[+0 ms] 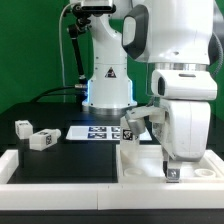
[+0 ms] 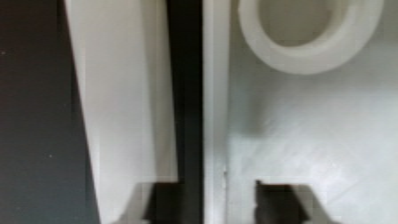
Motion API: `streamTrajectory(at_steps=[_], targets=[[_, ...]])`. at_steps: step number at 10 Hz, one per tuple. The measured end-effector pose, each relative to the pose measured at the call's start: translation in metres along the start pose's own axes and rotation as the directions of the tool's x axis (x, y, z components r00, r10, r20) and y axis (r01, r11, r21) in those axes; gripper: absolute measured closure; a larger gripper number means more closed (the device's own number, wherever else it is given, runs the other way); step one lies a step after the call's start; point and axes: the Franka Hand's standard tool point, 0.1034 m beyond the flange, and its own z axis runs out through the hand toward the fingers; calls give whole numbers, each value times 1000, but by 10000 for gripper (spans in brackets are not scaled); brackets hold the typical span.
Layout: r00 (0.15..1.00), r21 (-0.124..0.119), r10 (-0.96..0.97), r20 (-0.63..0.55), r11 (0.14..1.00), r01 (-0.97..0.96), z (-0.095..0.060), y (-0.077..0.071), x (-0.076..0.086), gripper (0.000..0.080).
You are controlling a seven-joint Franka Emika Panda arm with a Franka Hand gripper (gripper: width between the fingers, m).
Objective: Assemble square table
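Where visible, sq. top [image 1: 140,165] white, rimmed.

The square top [image 1: 138,160] is white on a black surface [image 1: 70,155]. Beside the top, the marker board [image 1: 98,132] carries black-and-white tags; farther from it, a white leg [image 1: 40,140] does too.

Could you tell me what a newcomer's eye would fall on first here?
The bulky white arm fills the exterior view's right, its gripper low at the edge of the white tabletop. Behind it the arm's base glows blue, and two loose legs lie on the black table at the exterior view's left.
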Motion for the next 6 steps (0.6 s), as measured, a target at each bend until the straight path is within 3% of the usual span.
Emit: streamTrajectory(at_steps=[1,2,3,4,6], targets=[[1000,0,0,0,1000,0,0,0,0,371],[1000,0,0,0,1000,0,0,0,0,371],[1000,0,0,0,1000,0,0,0,0,239],[1000,0,0,0,1000,0,0,0,0,168],[1000,0,0,0,1000,0,0,0,0,155]])
